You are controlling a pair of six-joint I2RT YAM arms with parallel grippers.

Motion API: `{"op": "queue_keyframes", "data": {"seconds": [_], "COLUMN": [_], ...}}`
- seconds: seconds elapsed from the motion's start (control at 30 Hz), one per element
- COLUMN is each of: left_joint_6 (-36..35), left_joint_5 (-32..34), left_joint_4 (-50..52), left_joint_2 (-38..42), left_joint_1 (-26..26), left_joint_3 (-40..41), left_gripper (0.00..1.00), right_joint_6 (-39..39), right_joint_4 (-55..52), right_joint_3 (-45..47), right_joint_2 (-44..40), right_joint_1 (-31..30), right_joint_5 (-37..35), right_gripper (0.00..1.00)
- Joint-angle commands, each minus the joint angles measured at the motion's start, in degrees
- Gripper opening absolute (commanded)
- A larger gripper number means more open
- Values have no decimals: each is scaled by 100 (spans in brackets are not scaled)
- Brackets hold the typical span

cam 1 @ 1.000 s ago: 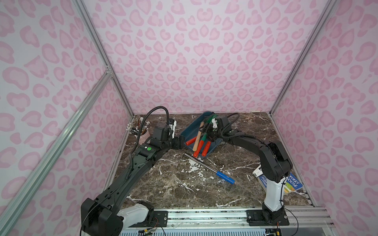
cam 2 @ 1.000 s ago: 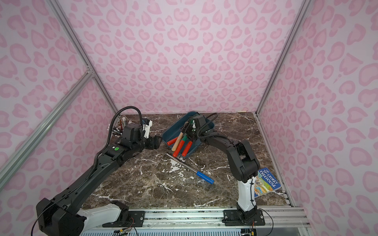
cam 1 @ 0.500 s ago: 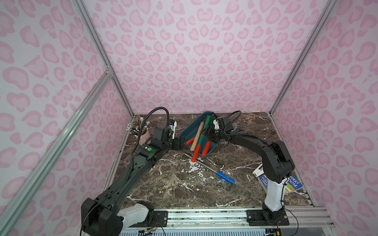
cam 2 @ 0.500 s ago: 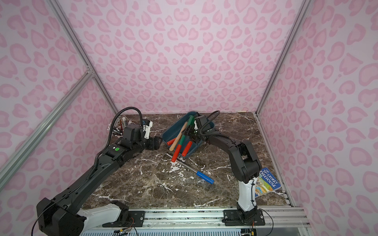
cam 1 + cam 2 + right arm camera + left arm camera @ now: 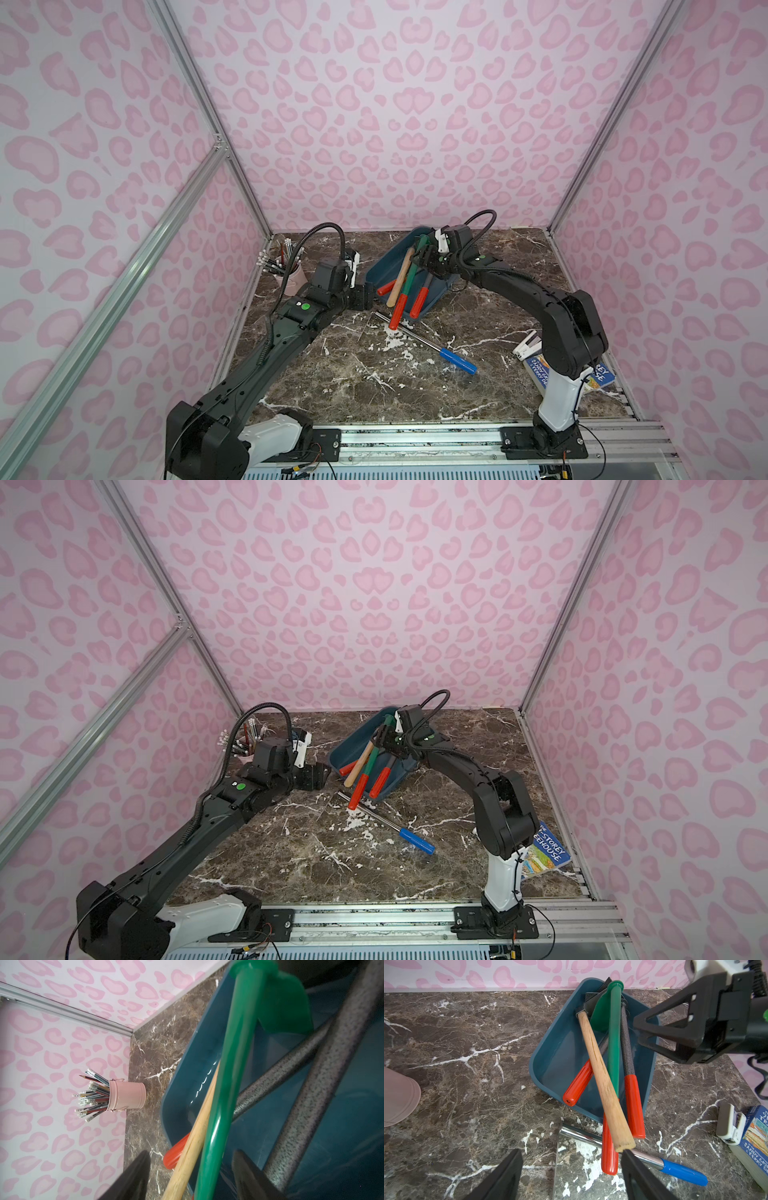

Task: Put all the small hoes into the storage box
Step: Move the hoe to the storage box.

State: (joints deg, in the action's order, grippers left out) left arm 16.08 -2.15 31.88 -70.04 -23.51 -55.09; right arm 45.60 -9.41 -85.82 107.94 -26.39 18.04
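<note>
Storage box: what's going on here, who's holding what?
The small hoe, green shaft and red grip, lies in the storage box with a wooden-handled tool across it. The hoe's head is in the far corner and its grip overhangs the near rim. The right gripper hovers over the box with jaws apart, gripping nothing. The left gripper is open and empty, low beside the box's near end.
</note>
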Motion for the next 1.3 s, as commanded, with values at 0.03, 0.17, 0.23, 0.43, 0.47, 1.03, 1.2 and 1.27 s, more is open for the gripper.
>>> {"op": "queue_keyframes", "data": {"seconds": [0.03, 0.17, 0.23, 0.43, 0.47, 1.03, 1.2, 1.27], "left_joint_6": [54, 60, 62, 71, 71, 69, 62, 58], "left_joint_5": [-53, -37, -38, -22, -6, 69, 74, 79], "left_joint_4": [-226, -226, -231, -218, -218, -103, -82, -77], "left_joint_2": [25, 0, -5, -14, -18, -11, -20, -18], "left_joint_1": [-22, -31, -40, -67, -74, -110, -110, -115], "left_joint_3": [8, -34, -44, -80, -88, -221, -247, -261], "left_gripper": [78, 78, 78, 78, 78, 78, 78, 78], "right_joint_6": [-386, -504, -542, -683, -712, -1021, -1111, -1162], "right_joint_4": [9, -31, -149, -365, -455, -1379, -1557, -1629], "right_joint_3": [-473, -1043, -1364, -2149, -2310, -3866, -3901, -3880], "right_joint_2": [197, 611, 850, 1466, 1578, 2702, 2739, 2708], "right_joint_1": [-15, -31, -34, -41, -27, 144, 211, 222], "right_joint_5": [-14, 205, 234, 307, 294, 112, -7, -82], "right_gripper": [65, 65, 65, 65, 65, 66, 66, 66]}}
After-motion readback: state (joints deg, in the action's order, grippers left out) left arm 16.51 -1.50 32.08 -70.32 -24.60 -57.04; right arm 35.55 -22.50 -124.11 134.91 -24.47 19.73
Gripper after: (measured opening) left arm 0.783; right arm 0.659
